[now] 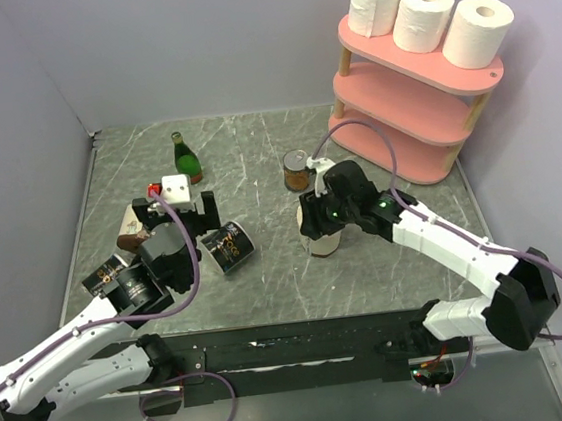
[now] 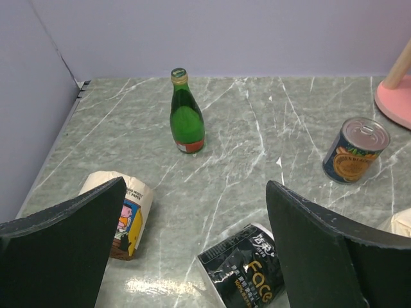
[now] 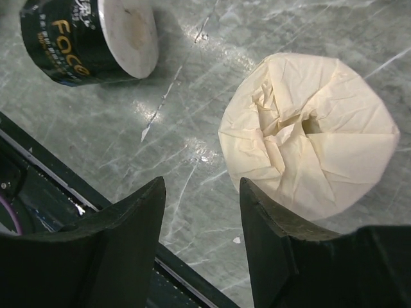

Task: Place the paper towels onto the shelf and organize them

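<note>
Atop shelf (image 1: 399, 92) — 3 paper towels (image 1: 423, 17), far from rt claw (image 3: 202, 192)

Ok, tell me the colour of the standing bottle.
The bottle is green, with a yellowish cap and a red-and-white label; best in the left wrist view.

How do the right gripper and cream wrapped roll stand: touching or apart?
Cannot tell. In the right wrist view a finger of the right gripper overlaps the cream wrapped roll, no gap or contact plain; the top view hides it.
</note>
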Tool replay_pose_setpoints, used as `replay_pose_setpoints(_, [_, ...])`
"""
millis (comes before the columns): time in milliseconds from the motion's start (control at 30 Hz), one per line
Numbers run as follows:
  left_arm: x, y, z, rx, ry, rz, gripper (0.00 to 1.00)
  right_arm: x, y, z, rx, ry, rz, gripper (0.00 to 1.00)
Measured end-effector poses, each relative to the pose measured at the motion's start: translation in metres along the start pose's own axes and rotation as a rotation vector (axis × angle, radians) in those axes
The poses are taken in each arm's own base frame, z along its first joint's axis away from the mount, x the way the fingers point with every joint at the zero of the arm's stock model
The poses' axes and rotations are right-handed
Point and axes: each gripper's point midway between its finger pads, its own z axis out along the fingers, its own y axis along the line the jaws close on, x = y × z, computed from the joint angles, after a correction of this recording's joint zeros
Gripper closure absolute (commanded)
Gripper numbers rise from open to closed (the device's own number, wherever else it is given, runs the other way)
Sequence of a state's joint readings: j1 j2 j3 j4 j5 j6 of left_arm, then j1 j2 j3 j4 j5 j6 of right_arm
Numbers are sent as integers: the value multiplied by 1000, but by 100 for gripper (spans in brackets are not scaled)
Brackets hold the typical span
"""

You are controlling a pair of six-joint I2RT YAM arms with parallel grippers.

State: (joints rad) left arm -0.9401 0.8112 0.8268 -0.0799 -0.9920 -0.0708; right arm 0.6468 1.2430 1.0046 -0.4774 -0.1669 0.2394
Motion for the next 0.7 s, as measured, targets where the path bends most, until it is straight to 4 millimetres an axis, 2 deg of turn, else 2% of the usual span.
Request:
replay_pose_setpoints(300, [4, -1, 0, 3, 10, 14, 4, 17, -10, 24, 90, 73, -9, 40])
replay_pose_setpoints(700, [6, -5, 1, 11, 17, 24, 4, 11, -11, 30, 165, 78, -42, 40])
